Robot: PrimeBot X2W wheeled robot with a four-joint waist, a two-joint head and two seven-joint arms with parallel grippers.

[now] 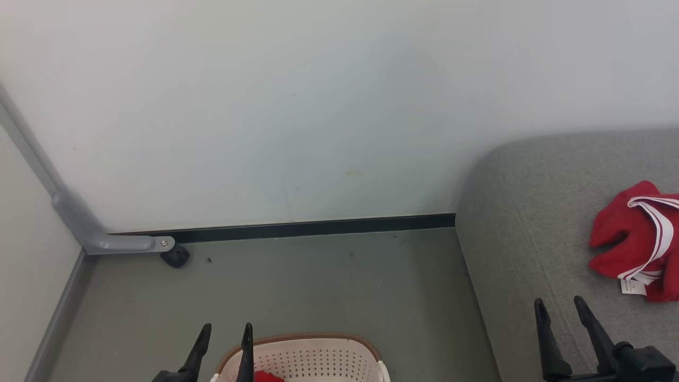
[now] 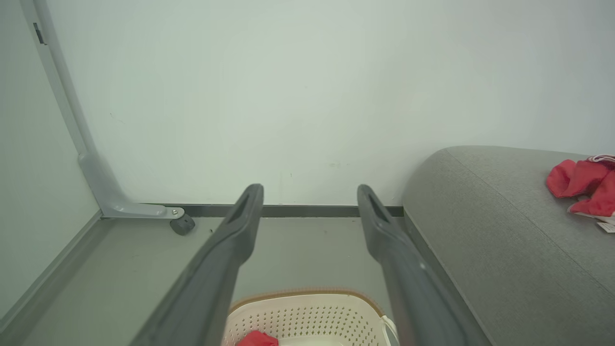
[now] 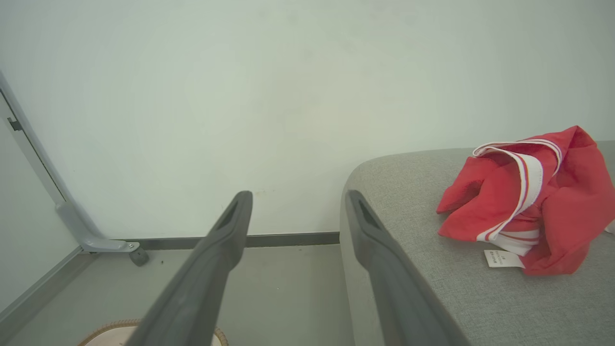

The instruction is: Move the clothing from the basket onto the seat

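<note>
A crumpled red garment with white stripes and a small tag (image 1: 639,241) (image 3: 533,202) (image 2: 584,185) lies on the grey seat (image 1: 530,223) (image 3: 480,298) (image 2: 504,240) at the right. The cream basket with a brown rim (image 1: 313,355) (image 2: 307,312) stands on the floor at the bottom centre, a bit of red clothing (image 1: 267,376) (image 2: 257,339) showing inside it. My left gripper (image 1: 225,331) (image 2: 310,192) hangs open above the basket's left side, nothing between its fingers. My right gripper (image 1: 559,307) (image 3: 298,199) stands open over the seat's front left edge, left of the garment, empty.
A pale wall with a dark skirting strip (image 1: 297,229) closes the far side. A grey metal frame leg with a black caster (image 1: 175,257) stands at the far left corner. Grey floor (image 1: 329,286) lies between basket, wall and seat.
</note>
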